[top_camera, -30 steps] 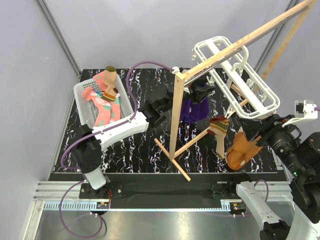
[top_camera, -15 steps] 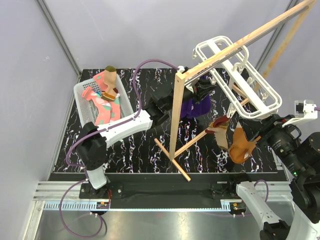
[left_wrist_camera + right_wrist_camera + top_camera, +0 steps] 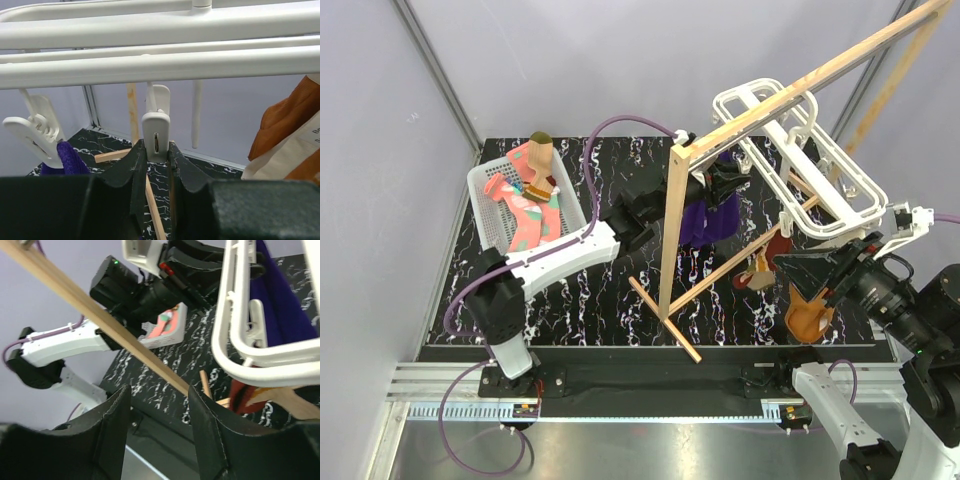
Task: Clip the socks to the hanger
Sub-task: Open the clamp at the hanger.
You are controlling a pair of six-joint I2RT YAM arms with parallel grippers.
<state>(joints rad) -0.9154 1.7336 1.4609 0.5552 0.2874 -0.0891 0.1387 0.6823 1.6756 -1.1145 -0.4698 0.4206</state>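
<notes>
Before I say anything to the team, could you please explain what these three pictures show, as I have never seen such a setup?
Two robot arms are bolted at the near edge of a black table. The overhead picture looks down on both; the other two come from a camera on each wrist. The left gripper pinches a dangling clip on the white hanger, which hangs from a wooden rail stand. The right gripper is open and holds nothing. Pink and tan socks lie in a white basket. A purple cloth and an orange-brown cloth hang from the hanger.
</notes>
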